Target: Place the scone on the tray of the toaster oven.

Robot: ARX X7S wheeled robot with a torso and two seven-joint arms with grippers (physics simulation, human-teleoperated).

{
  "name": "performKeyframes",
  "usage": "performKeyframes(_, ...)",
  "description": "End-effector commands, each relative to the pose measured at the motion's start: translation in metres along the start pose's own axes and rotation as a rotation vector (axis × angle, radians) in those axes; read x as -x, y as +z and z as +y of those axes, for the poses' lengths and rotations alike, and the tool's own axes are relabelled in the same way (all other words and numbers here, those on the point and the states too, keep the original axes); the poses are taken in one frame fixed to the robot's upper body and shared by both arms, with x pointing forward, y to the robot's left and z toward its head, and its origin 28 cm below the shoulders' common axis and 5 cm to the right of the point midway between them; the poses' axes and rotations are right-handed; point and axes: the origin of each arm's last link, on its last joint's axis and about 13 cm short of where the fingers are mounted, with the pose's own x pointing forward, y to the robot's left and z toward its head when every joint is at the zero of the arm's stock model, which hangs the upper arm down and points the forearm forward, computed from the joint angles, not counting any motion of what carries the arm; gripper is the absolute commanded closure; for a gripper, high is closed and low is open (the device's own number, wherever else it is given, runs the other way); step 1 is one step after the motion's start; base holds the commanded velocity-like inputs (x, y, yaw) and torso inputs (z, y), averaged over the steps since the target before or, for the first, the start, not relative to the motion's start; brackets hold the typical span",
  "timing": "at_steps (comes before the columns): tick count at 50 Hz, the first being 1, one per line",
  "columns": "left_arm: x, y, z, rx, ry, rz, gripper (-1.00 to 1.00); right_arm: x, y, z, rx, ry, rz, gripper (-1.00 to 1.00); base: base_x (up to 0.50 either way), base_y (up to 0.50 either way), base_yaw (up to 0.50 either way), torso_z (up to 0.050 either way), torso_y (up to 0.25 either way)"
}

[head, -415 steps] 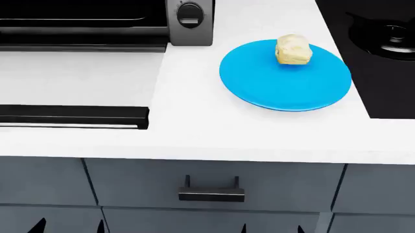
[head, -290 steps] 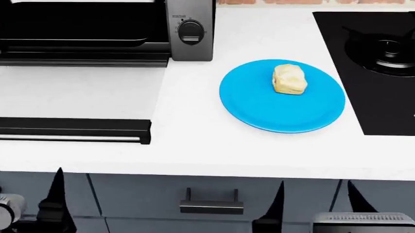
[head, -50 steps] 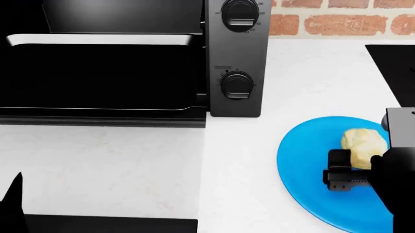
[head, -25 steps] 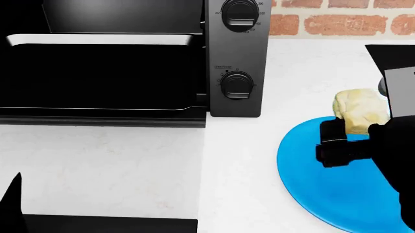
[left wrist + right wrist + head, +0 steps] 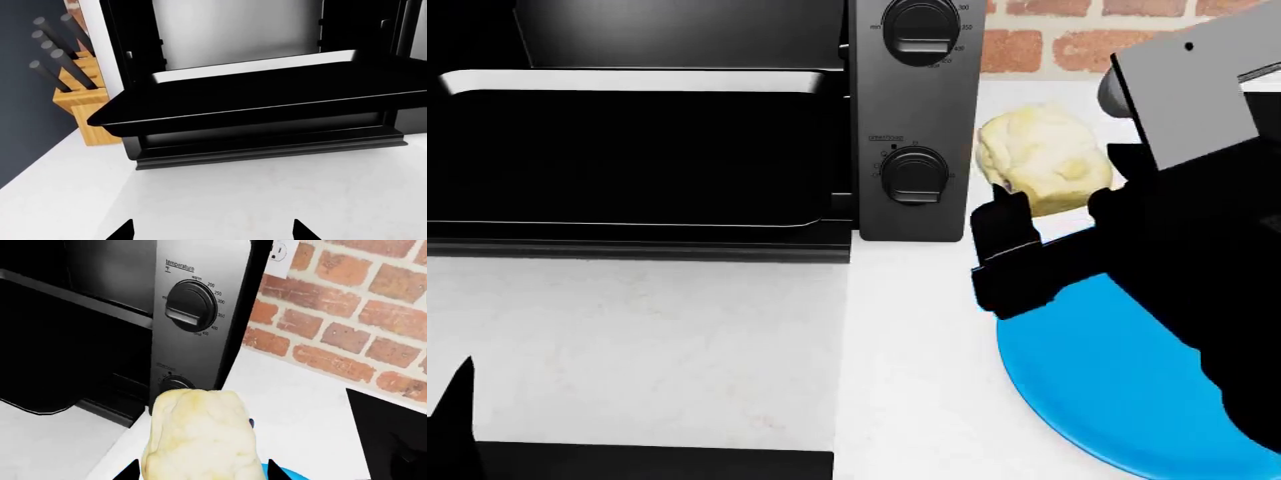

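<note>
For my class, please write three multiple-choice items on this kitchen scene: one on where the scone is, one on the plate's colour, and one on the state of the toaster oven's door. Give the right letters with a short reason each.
1. Where is the scone?
A. Lying on the tray
B. Held in the right gripper, lifted above the plate
C. On the stovetop

2. What colour is the plate?
A. Bright blue
B. Red
C. White

3. In what state is the door of the toaster oven?
A. Shut
B. Taken off
C. Open, with the tray showing inside

Answers:
1 B: in the head view the scone sits in the gripper, just to the right of the oven's knob panel, clear of the plate.
2 A: the round plate under the arm is bright blue.
3 C: the left wrist view looks straight into the open oven at the black tray, which is bare.
</note>
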Motion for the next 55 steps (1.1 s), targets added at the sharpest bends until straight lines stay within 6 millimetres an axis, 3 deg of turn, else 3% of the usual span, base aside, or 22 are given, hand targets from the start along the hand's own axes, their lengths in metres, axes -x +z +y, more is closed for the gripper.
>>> performKeyframes(1, 0.000, -0.002, 0.000, 0.004, -0.003, 0.003, -1.00, 0.011, 0.027, 0.015, 0.047, 0.142, -0.049, 1.00, 0.00, 0.00, 0.00, 0.000, 0.000)
performKeyframes(15, 0.002, -0.003, 0.002, 0.009, -0.005, 0.001, -1.00, 0.017, 0.053, 0.020, 0.066, 0.213, -0.083, 1.00, 0.00, 0.00, 0.00, 0.000, 0.000)
performKeyframes(29, 0.002, -0.004, 0.001, 0.010, -0.011, 0.001, -1.00, -0.008, 0.061, 0.032, 0.024, 0.307, -0.075, 1.00, 0.00, 0.00, 0.00, 0.000, 0.000)
performKeyframes(48, 0.002, -0.006, 0.003, 0.016, -0.017, 0.002, -1.00, -0.075, 0.077, 0.049, -0.031, 0.423, -0.014, 1.00, 0.00, 0.00, 0.00, 0.000, 0.000)
performKeyframes(55, 0.002, -0.006, 0.001, 0.018, -0.015, 0.001, -1.00, -0.092, 0.091, 0.052, -0.071, 0.450, 0.008, 1.00, 0.00, 0.00, 0.00, 0.000, 0.000)
